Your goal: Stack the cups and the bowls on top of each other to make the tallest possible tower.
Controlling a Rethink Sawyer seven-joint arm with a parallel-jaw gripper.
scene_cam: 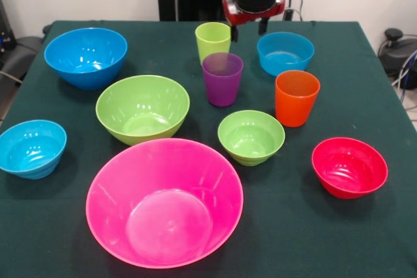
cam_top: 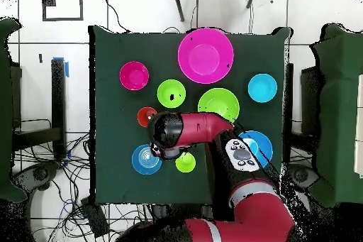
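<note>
My gripper (scene_cam: 247, 30) hangs open and empty at the table's far side, above the gap between the lime green cup (scene_cam: 213, 41) and a small light-blue bowl (scene_cam: 285, 53). The purple cup (scene_cam: 222, 79) and orange cup (scene_cam: 296, 97) stand upright just in front. Nearer lie the small green bowl (scene_cam: 251, 136), red bowl (scene_cam: 349, 166), large green bowl (scene_cam: 143, 107), another small light-blue bowl (scene_cam: 31, 148) and the huge pink bowl (scene_cam: 164, 201); the large blue bowl sits farther back. No tower shows: each stands alone. In the overhead view the arm (cam_top: 191, 129) hides the gripper and the purple cup.
The dark green tablecloth (scene_cam: 365, 239) covers the whole table, and its edges fall close to the outer bowls. Cables and chair bases lie on the floor around the table. Bare cloth shows at the front right corner.
</note>
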